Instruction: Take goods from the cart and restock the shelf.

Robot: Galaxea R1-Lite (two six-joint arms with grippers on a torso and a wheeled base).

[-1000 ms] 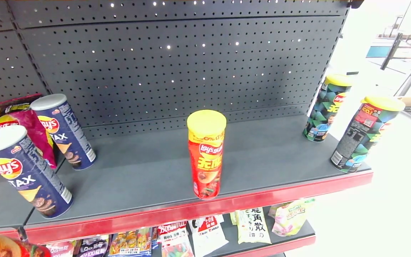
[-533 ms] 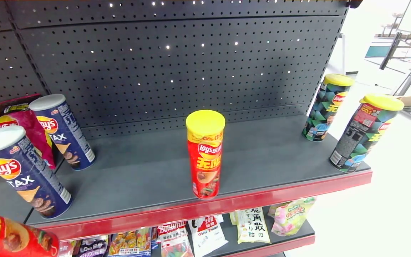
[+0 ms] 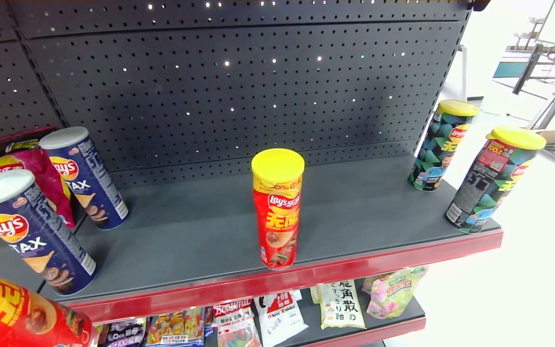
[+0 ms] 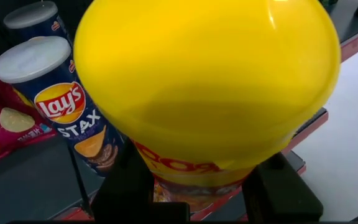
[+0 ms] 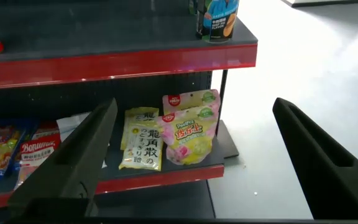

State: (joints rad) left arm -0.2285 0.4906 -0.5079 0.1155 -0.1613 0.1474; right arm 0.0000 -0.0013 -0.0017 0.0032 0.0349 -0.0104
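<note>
While the left gripper clamps a red chip can low before the shelf, the right gripper hangs wide open, empty. On the grey shelf stand 1 red can, 2 blue cans and 2 green cans; snack bags fill the tier below.

Red can, yellow-lidded, tilted, before shelf
</note>
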